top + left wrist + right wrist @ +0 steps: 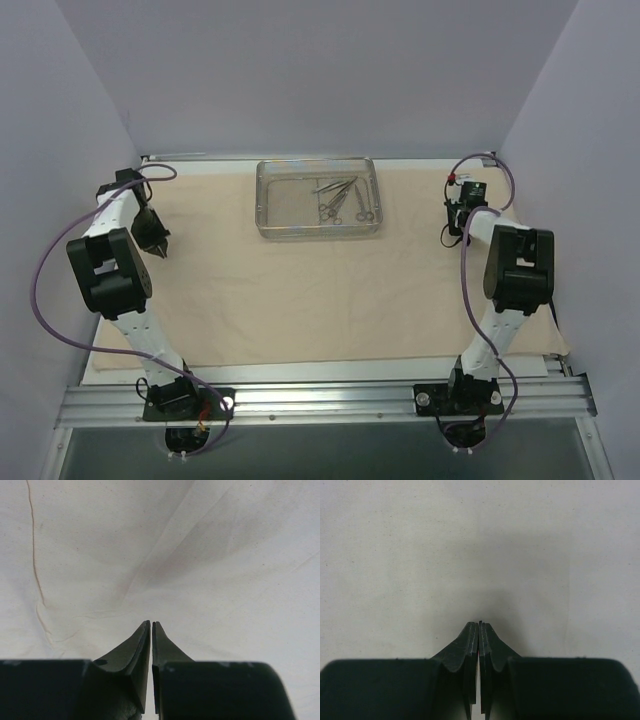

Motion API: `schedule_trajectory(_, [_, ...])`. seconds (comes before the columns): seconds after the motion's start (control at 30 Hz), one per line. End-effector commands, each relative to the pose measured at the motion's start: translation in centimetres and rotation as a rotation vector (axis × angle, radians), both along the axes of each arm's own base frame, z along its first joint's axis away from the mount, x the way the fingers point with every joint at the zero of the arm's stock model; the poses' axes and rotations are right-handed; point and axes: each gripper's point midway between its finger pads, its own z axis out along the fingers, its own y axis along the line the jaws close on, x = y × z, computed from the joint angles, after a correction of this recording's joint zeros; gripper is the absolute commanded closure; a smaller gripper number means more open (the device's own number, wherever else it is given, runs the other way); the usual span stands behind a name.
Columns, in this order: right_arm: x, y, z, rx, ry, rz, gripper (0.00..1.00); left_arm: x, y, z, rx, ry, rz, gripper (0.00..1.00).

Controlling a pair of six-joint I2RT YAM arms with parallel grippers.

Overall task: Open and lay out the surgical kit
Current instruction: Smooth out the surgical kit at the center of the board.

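Note:
The beige cloth wrap point(300, 300) lies spread flat over the table. On its far middle stands the clear rectangular tray point(266, 205), with several slim metal scissors and forceps point(342, 200) in its right half. My left gripper point(160, 250) hangs over the cloth's left side, left of the tray. In the left wrist view its jaws point(151, 623) stand a thin slit apart with nothing between them, above creased cloth point(150, 555). My right gripper point(452, 238) hovers right of the tray. Its jaws point(479, 622) are shut and empty over smooth cloth point(480, 545).
A metal rail point(330, 400) carrying both arm bases runs along the near edge. Grey walls point(60, 150) close in the left, right and back. The cloth's near right corner point(555, 350) overhangs the table edge.

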Motion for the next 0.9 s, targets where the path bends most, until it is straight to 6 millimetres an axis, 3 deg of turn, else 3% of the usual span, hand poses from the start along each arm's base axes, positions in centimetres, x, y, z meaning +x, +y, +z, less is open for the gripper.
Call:
schedule_trajectory(0.0, [0.8,-1.3,5.0,-0.015,-0.122,-0.013,1.00,1.4,0.6,2.1,0.034,-0.057,-0.010,0.87])
schedule_trajectory(0.1, [2.1,-2.8,7.3,-0.019,-0.208,-0.043,1.00,1.5,0.0,2.1,0.027,-0.062,-0.019,0.87])
schedule_trajectory(0.17, [2.7,-3.4,7.4,-0.018,-0.209,-0.052,1.00,1.3,0.0,1.7,0.026,-0.058,-0.018,0.87])
schedule_trajectory(0.37, [3.2,-4.1,5.6,-0.034,-0.160,-0.063,1.00,1.0,-0.2,0.5,0.014,-0.031,-0.019,0.88])
schedule_trajectory(0.5, [2.9,-4.8,2.8,-0.030,-0.090,-0.072,1.00,1.1,-0.2,-0.3,0.004,-0.012,-0.020,0.92])
schedule_trajectory(0.67, [2.2,-5.4,0.9,-0.021,-0.051,-0.092,1.00,1.1,0.3,-1.3,0.000,0.026,-0.014,0.98])
schedule_trajectory(0.87, [0.8,-7.4,0.0,-0.051,-0.012,-0.137,1.00,0.6,0.8,-2.5,0.005,0.061,-0.009,0.98])
